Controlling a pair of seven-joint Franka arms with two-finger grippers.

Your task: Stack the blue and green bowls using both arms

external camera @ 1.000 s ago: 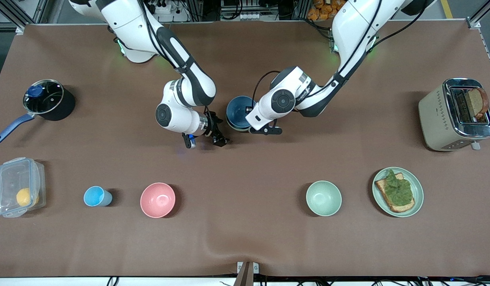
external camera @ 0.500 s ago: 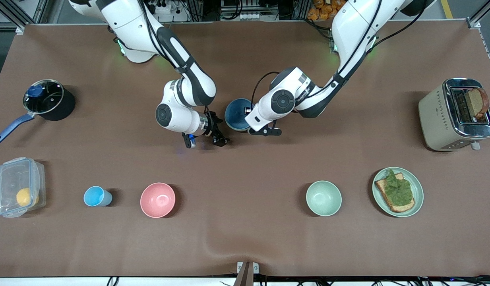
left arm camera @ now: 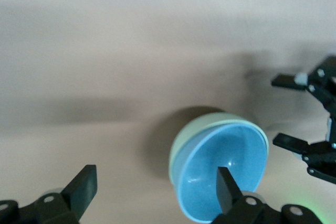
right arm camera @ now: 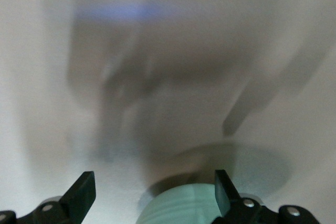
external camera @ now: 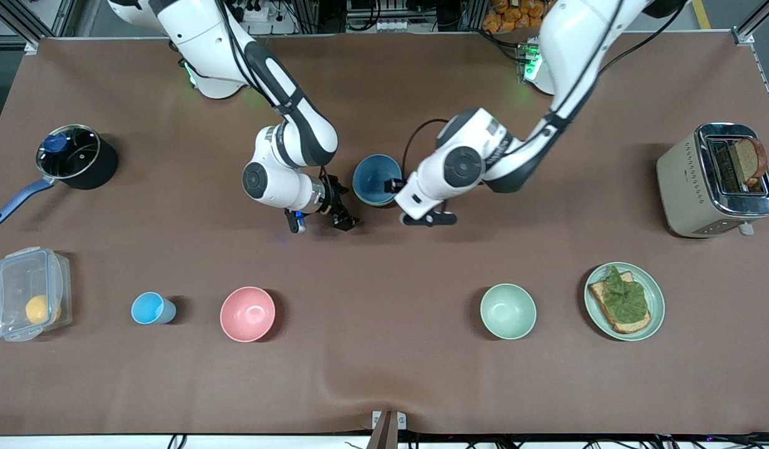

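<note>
The blue bowl sits nested in the green bowl at the table's middle. In the left wrist view the blue bowl shows inside the green bowl's pale rim. My left gripper is open and empty beside the stack, toward the left arm's end; one finger overlaps the blue bowl in its wrist view. My right gripper is open and empty beside the stack, toward the right arm's end. A pale green bowl wall shows low between its fingers.
A mint-green bowl, a pink bowl and a light-blue cup stand nearer the camera. A plate with toast and a toaster are at the left arm's end. A pot and a clear container are at the right arm's end.
My left gripper has drawn back from the blue bowl's rim, toward the left arm's end and the camera. The bowl stack stays put. The right arm has barely moved.
</note>
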